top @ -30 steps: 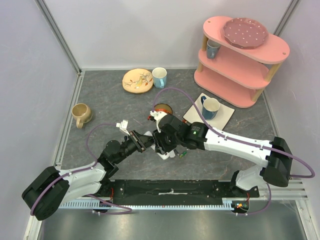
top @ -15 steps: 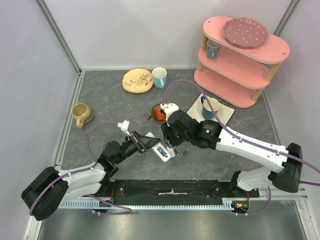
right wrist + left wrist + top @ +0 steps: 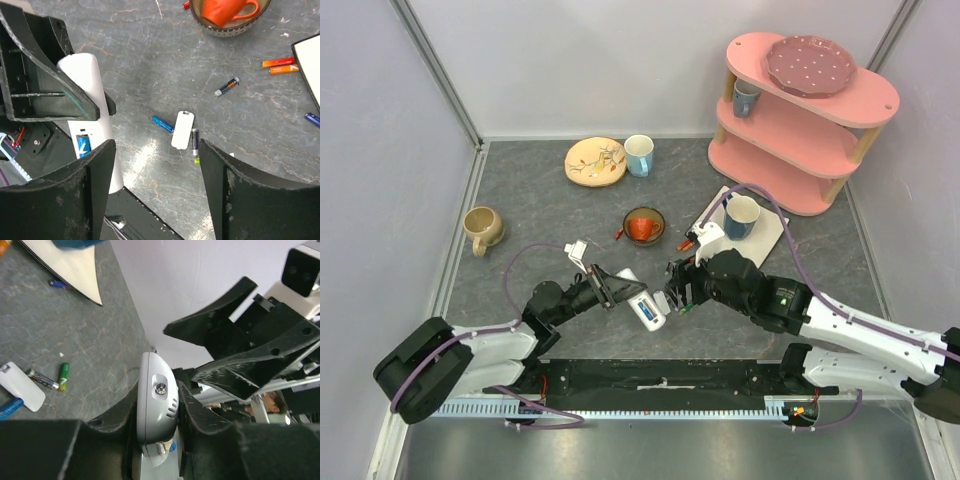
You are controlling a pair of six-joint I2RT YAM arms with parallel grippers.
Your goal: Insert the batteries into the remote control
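Observation:
My left gripper (image 3: 612, 288) is shut on the white remote control (image 3: 646, 306) and holds it tilted above the table; in the left wrist view the remote (image 3: 156, 405) sits between both fingers. In the right wrist view the remote (image 3: 89, 112) shows an open compartment with one blue battery (image 3: 82, 145) in it. My right gripper (image 3: 677, 291) is open and empty, just right of the remote. Below it on the table lie the white cover piece (image 3: 182, 130), a blue battery (image 3: 163, 124), a dark battery (image 3: 194, 138) and a green one (image 3: 197, 159).
More loose batteries lie further off: a dark one (image 3: 226, 86), two orange ones (image 3: 278, 62) and a blue one (image 3: 312, 119). A bowl with an orange cup (image 3: 643, 226), a blue mug on a white mat (image 3: 741, 215), a beige mug (image 3: 480, 228), a plate (image 3: 595, 160) and a pink shelf (image 3: 800, 110) stand around.
My right gripper, which was over the remote, has pulled back to the right and slightly up, away from it. My left gripper still holds the remote and has shifted it slightly.

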